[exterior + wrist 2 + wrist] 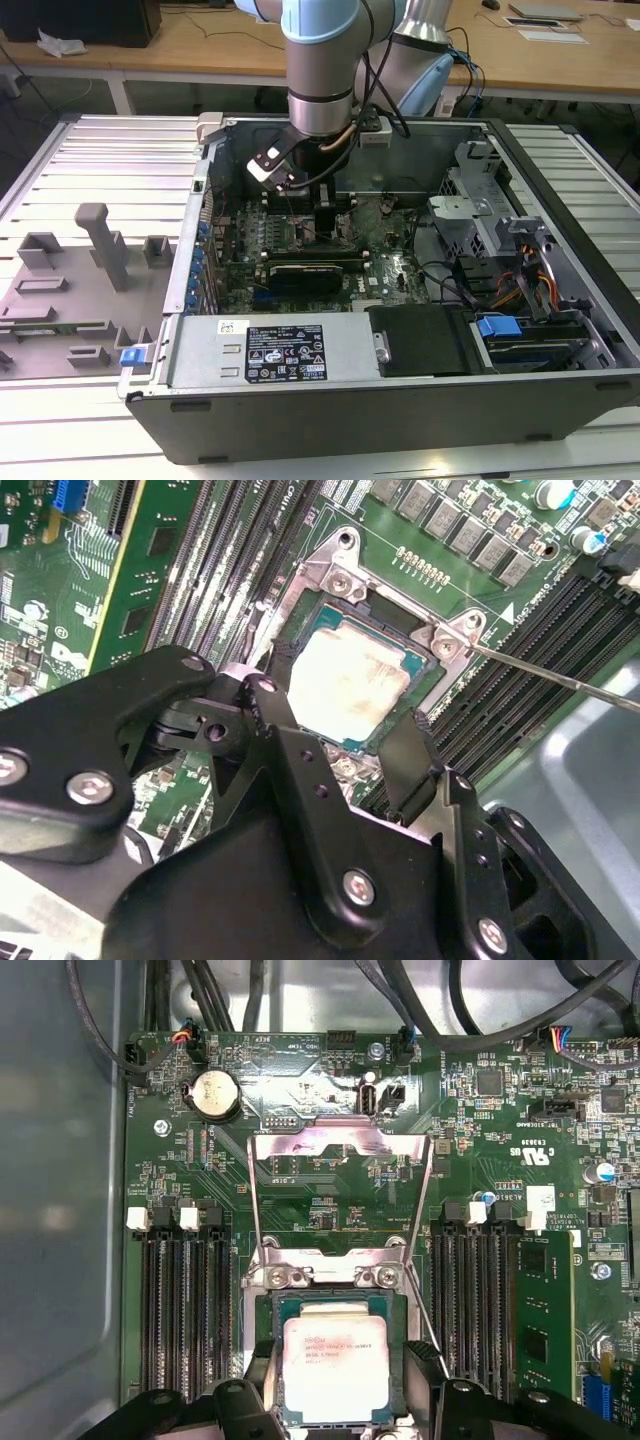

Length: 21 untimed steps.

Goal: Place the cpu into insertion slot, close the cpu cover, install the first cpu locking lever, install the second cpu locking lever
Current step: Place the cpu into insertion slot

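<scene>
The gripper (325, 212) reaches down into the open case (400, 400) on the table (110, 150), over the far middle of the board in the exterior view. In both wrist views the cpu (333, 1365) lies flat in the slot (264, 1320), pale face up, directly under the gripper and between its two fingers (275, 715). The fingers stand apart, one at each of two opposite edges of the slot, set wider than the chip. As far as I can judge they grip nothing (the chip looks seated, not carried). The cover (340, 1143) is swung up and back off the slot. It is hinged at a third edge that neither finger flanks, so its hinge line runs parallel to the line from finger to finger. A thin lever (560, 678) sticks out free beside the slot, not latched.
</scene>
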Available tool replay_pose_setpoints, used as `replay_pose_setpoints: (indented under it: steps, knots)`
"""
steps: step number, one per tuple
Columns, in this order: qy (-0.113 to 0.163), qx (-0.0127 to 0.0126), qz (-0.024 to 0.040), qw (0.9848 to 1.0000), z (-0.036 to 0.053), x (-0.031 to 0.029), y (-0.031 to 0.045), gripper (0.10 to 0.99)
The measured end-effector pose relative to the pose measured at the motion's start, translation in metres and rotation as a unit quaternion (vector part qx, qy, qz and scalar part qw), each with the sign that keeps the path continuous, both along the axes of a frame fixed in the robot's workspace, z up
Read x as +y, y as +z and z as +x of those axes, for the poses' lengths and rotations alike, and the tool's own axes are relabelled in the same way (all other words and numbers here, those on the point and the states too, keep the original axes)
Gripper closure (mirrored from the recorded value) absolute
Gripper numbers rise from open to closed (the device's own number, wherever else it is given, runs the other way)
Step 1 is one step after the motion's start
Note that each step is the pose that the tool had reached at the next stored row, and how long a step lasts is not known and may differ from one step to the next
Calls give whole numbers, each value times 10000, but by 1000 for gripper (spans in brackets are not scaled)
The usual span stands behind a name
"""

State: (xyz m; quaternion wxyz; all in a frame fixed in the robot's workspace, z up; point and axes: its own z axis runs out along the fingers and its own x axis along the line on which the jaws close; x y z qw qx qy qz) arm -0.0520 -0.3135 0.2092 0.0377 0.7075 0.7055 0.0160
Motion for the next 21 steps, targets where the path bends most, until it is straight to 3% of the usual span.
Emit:
replay_pose_setpoints:
  steps: [1,2,3,5,8,11,16,21]
  knots:
    - [0,0,0,10000,0,0,1,490]
    - [0,0,0,10000,0,0,2,616]
    - [0,0,0,10000,0,0,2,616]
    - [0,0,0,10000,0,0,4,737]
    - [0,0,0,10000,0,0,6,800]
    - [0,0,0,10000,0,0,8,733]
    - [0,0,0,10000,0,0,11,427]
    - [0,0,0,10000,0,1,-45,427]
